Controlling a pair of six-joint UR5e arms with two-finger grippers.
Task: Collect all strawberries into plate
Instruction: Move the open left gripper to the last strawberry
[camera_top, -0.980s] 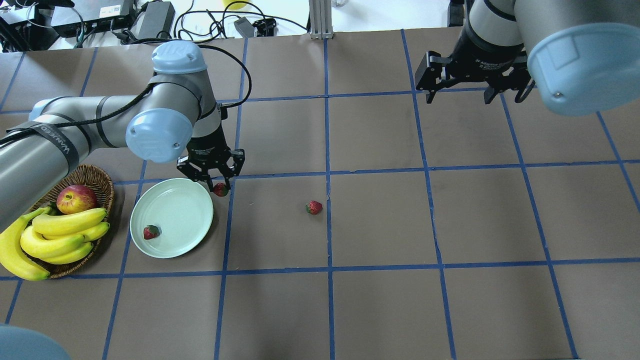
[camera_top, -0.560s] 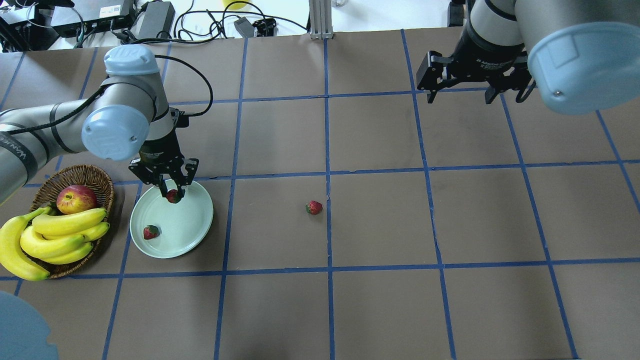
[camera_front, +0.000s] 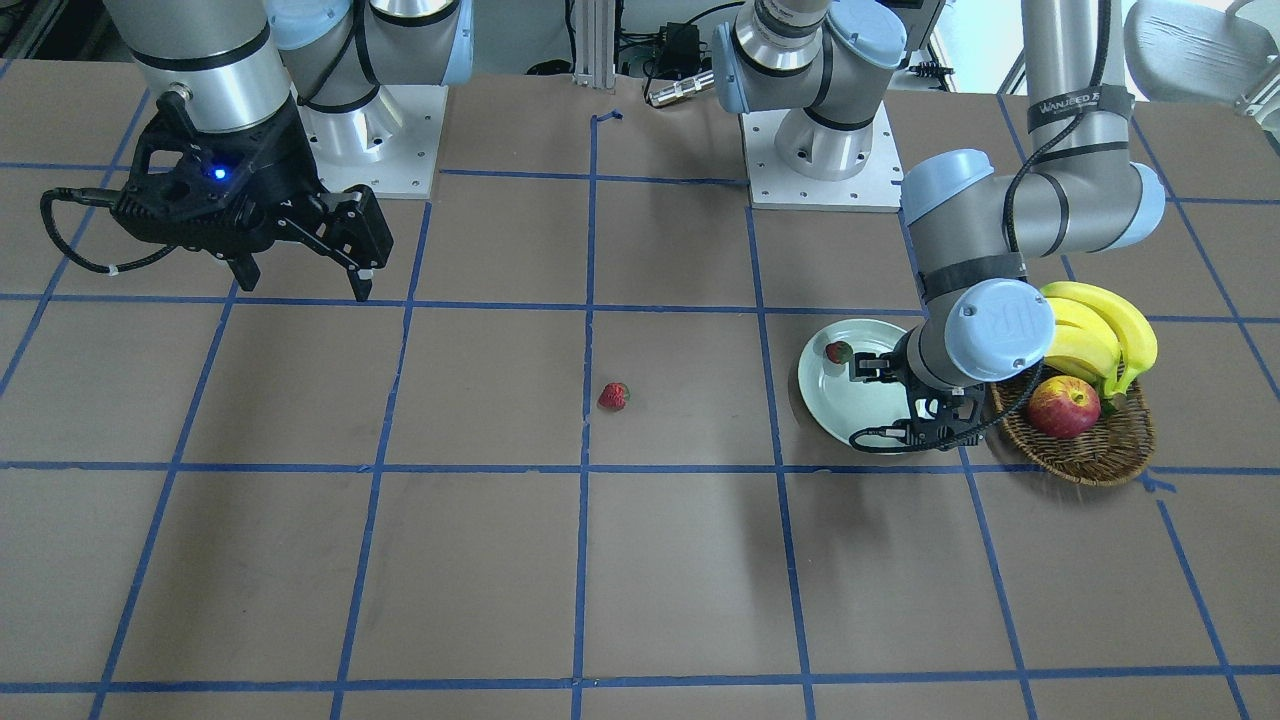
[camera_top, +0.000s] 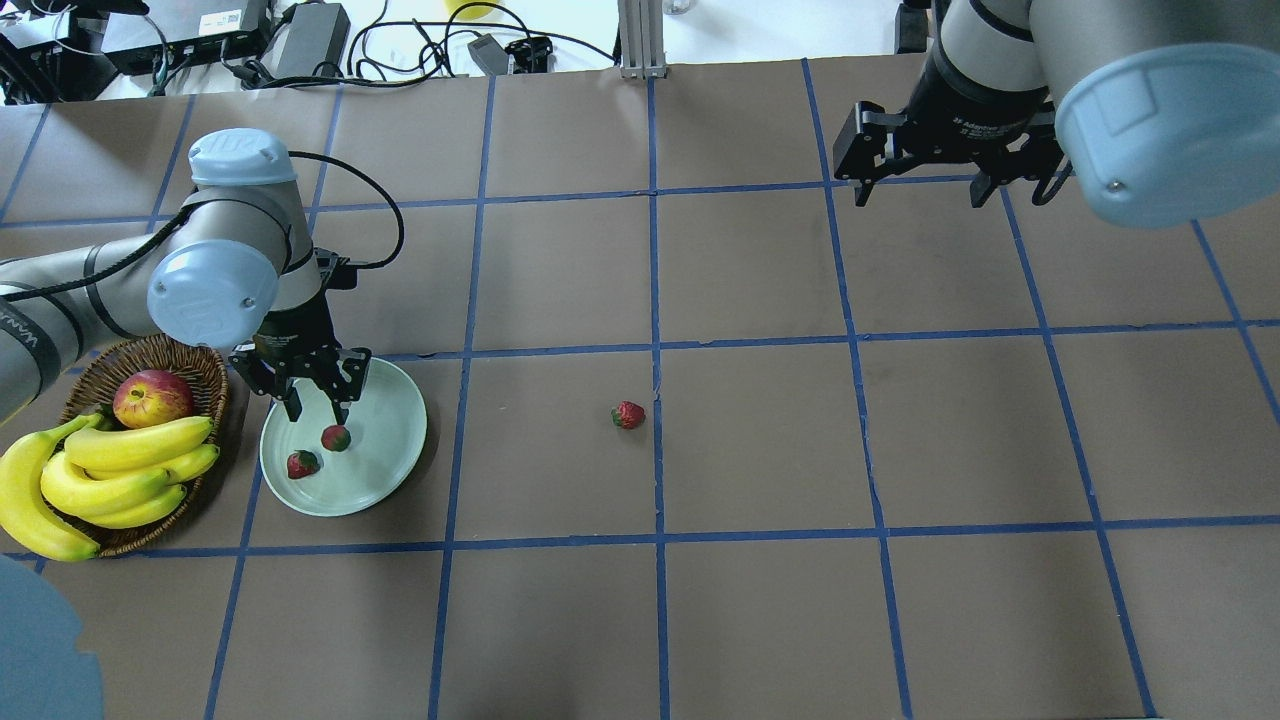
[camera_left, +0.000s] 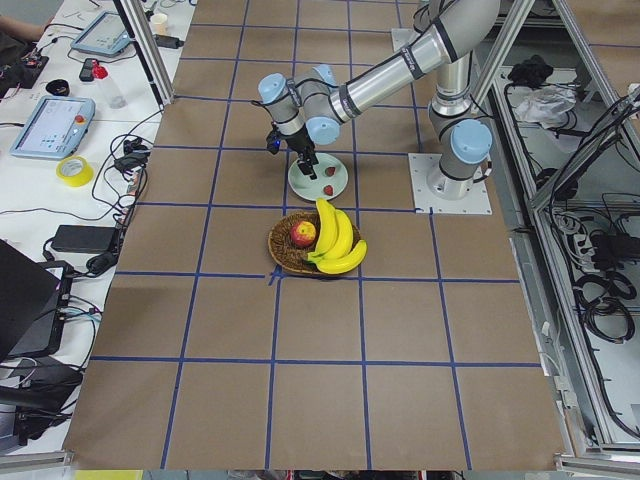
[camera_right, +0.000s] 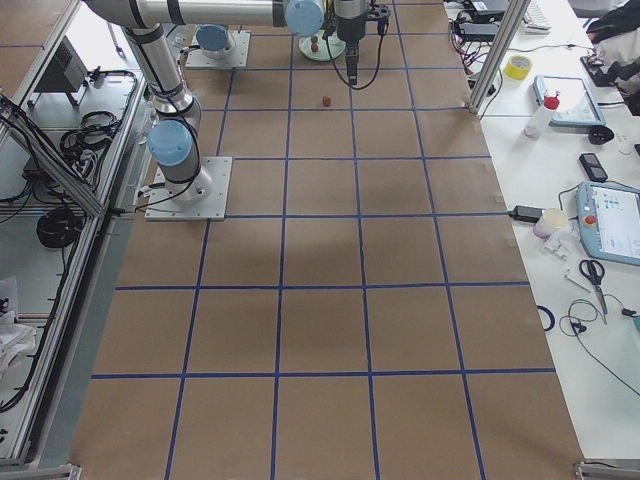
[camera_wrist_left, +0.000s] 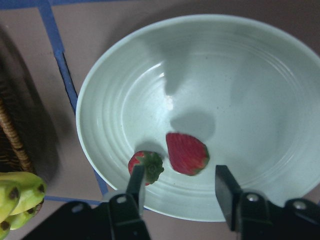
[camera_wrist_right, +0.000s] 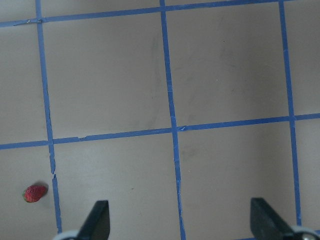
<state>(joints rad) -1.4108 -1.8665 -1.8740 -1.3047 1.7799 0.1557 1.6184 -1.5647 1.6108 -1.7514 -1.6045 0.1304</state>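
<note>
The pale green plate (camera_top: 388, 418) lies at the table's left. Two strawberries lie in it: one (camera_top: 336, 437) just below my left gripper (camera_top: 315, 408), one (camera_top: 302, 463) nearer the front rim. The left wrist view shows both, the red one (camera_wrist_left: 187, 153) and the leafy one (camera_wrist_left: 146, 165), on the plate (camera_wrist_left: 240, 90), with my left gripper (camera_wrist_left: 179, 187) open and empty above them. A third strawberry (camera_top: 628, 414) lies on the table's middle; it also shows in the front view (camera_front: 613, 396) and the right wrist view (camera_wrist_right: 35, 193). My right gripper (camera_top: 918, 192) hangs open and empty at the far right.
A wicker basket (camera_top: 195, 358) with a red apple (camera_top: 152, 397) and bananas (camera_top: 120, 470) stands right beside the plate's left side. Cables and boxes (camera_top: 300, 35) lie beyond the table's far edge. Blue tape lines grid the brown table.
My left gripper carried a strawberry from beside the plate's far right rim to over the plate, then opened; the strawberry now lies in the plate. The right arm has barely moved.
</note>
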